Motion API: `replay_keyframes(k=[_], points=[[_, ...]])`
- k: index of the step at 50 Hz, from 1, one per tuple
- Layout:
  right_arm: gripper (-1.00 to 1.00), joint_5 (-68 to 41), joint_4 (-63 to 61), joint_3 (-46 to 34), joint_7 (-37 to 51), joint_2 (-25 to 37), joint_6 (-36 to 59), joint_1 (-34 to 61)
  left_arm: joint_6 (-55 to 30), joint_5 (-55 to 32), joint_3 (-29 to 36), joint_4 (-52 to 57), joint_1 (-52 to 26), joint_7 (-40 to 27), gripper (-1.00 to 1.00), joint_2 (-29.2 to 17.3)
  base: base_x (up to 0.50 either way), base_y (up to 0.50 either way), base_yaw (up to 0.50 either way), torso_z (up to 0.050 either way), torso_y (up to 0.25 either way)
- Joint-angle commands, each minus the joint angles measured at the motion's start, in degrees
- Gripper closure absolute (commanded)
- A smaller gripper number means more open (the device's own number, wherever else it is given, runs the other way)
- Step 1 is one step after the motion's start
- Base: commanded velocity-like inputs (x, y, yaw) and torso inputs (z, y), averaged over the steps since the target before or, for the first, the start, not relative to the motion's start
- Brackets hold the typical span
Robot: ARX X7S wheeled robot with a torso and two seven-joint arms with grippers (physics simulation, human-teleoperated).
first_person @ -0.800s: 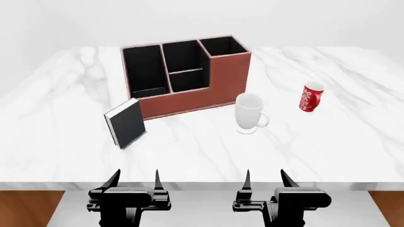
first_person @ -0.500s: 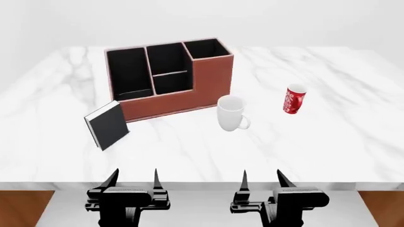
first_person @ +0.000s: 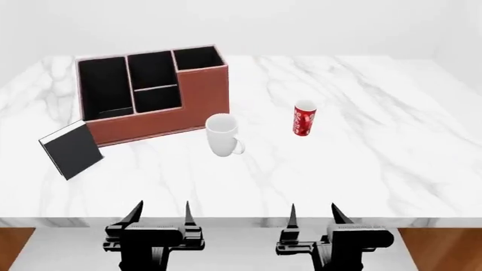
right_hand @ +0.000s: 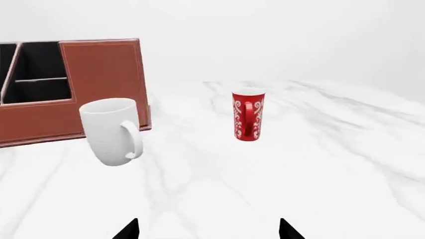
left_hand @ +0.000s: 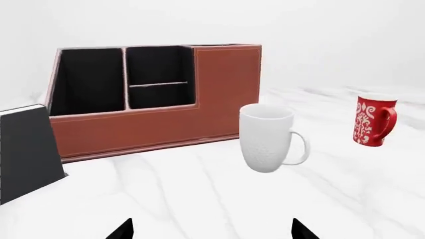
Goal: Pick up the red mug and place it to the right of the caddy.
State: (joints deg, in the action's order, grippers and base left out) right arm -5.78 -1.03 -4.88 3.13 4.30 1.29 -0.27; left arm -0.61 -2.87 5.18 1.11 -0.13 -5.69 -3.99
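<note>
The red mug (first_person: 303, 118) with white pattern stands upright on the white marble table (first_person: 362, 164), right of the caddy (first_person: 154, 93). It also shows in the left wrist view (left_hand: 373, 121) and the right wrist view (right_hand: 248, 114), handle toward the right wrist camera. The reddish-brown caddy shows in the wrist views too (left_hand: 166, 124) (right_hand: 99, 84). My left gripper (first_person: 160, 215) and right gripper (first_person: 314, 214) are both open and empty, at the table's near edge, far from the mug. Only their fingertips show in the wrist views (left_hand: 121, 231) (right_hand: 126, 231).
A white mug (first_person: 222, 135) stands between the caddy and the red mug, just in front of the caddy's right corner (left_hand: 267, 138) (right_hand: 111, 130). A small black book (first_person: 71, 149) leans at the caddy's front left (left_hand: 23, 149).
The head view has swung to the right, so the caddy, white mug and red mug have shifted left in the picture. The grippers stay open at the table's near edge.
</note>
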Motion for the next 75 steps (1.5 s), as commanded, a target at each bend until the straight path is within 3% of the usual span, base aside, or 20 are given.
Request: replay_keyframes(k=[1,3,4,6,9,17,36,75], points=[[-1.0,-3.17,-9.36,-0.79,1.46,1.23,10.77,1.62,-19.56,-2.02,1.32,18.51,-3.94,-1.49,-1.0,-1.73,0.0,0.0,0.0,0.0,0.0],[-1.0,-6.76,-18.44,0.67,2.86,2.25,23.68,5.98,-36.75,-4.89,0.16,32.06,-13.82,-2.06,-1.0,-2.71,0.0,0.0,0.0,0.0,0.0],[-1.0,-8.27,-22.61,1.38,3.9,3.03,30.98,9.91,-45.34,-6.9,-0.84,37.24,-22.42,-1.74,-1.0,-3.13,0.0,0.0,0.0,0.0,0.0],[-1.0,-9.26,-24.48,2.01,4.95,3.77,37.22,15.11,-59.52,-8.08,-0.82,38.27,-33.37,-1.41,-1.0,-3.47,0.0,0.0,0.0,0.0,0.0],[-1.0,-9.63,-23.49,3.17,5.75,4.0,39.01,19.23,-65.24,-9.12,-1.18,35.8,-40.9,-1.06,-1.0,-3.02,0.0,0.0,0.0,0.0,0.0],[-1.0,-9.6,-20.73,4.12,6.28,3.93,36.52,19.98,-63.14,-8.77,-0.47,32.99,-40.84,-1.61,-1.0,-3.14,0.0,0.0,0.0,0.0,0.0],[-1.0,-10.08,-17.65,3.12,6.49,3.97,34.22,19.25,-58.5,-8.39,0.59,30.32,-38.96,-2.17,-1.0,-4.36,0.5,0.0,0.0,0.0,0.0],[-1.0,-12.0,-16.3,1.88,7.25,4.93,33.54,19.81,-57.12,-9.81,0.22,29.99,-39.05,-3.47,-1.0,-5.32,0.5,0.0,0.0,0.0,0.001]])
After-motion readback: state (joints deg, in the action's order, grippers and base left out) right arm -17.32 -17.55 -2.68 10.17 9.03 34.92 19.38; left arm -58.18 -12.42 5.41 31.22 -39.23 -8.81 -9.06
